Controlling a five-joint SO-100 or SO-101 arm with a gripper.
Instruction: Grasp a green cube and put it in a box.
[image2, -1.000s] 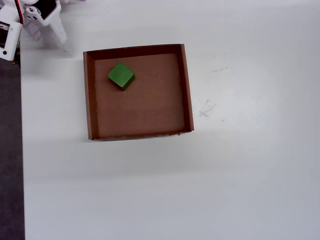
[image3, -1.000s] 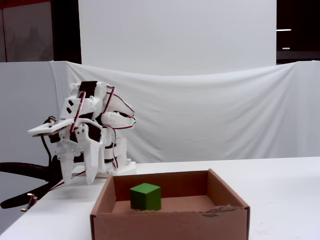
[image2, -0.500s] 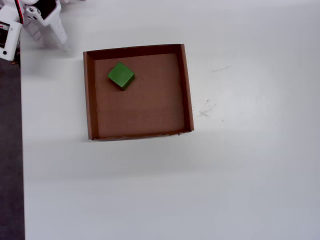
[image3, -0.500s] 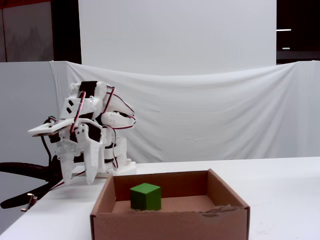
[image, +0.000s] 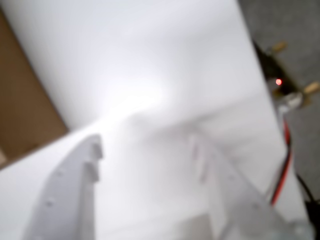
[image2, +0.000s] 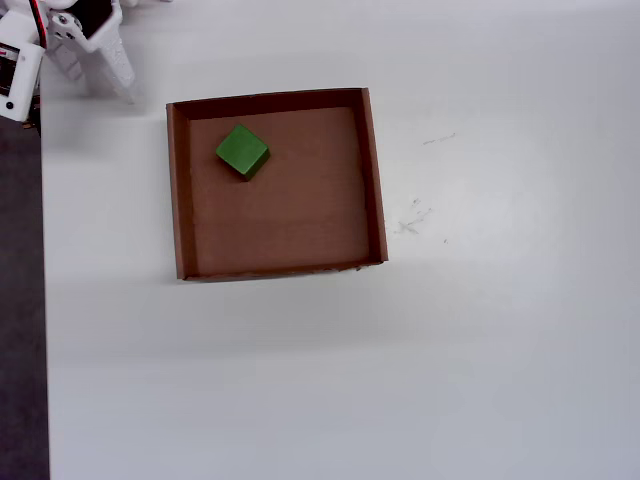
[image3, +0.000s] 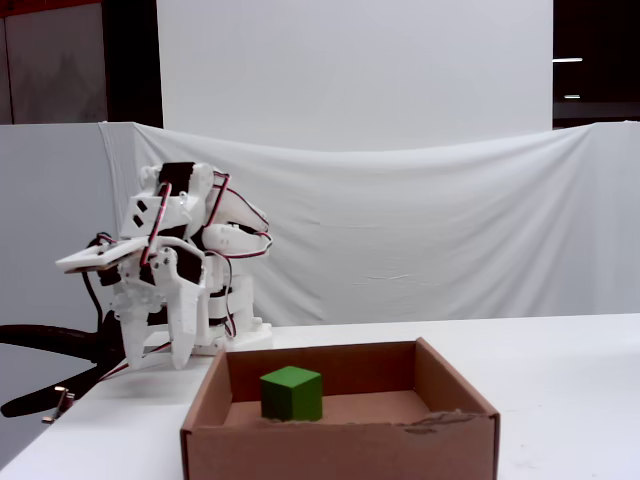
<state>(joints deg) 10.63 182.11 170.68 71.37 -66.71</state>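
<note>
The green cube (image2: 242, 150) lies inside the brown cardboard box (image2: 175, 190), near its top-left corner in the overhead view. In the fixed view the cube (image3: 291, 392) rests on the floor of the box (image3: 340, 450), left of centre. My white gripper (image2: 100, 85) is at the table's top-left corner, apart from the box. In the fixed view the gripper (image3: 156, 362) points down at the table, folded near the arm's base. In the blurred wrist view the gripper (image: 145, 142) is open and empty, with a box corner (image: 25, 100) at the left. The cube does not show there.
The white table (image2: 480, 330) ends at a dark strip (image2: 20, 300) on the left of the overhead view. A white cloth (image3: 450, 230) hangs behind the table. Red and black wires (image: 285, 155) run past the table's right edge in the wrist view.
</note>
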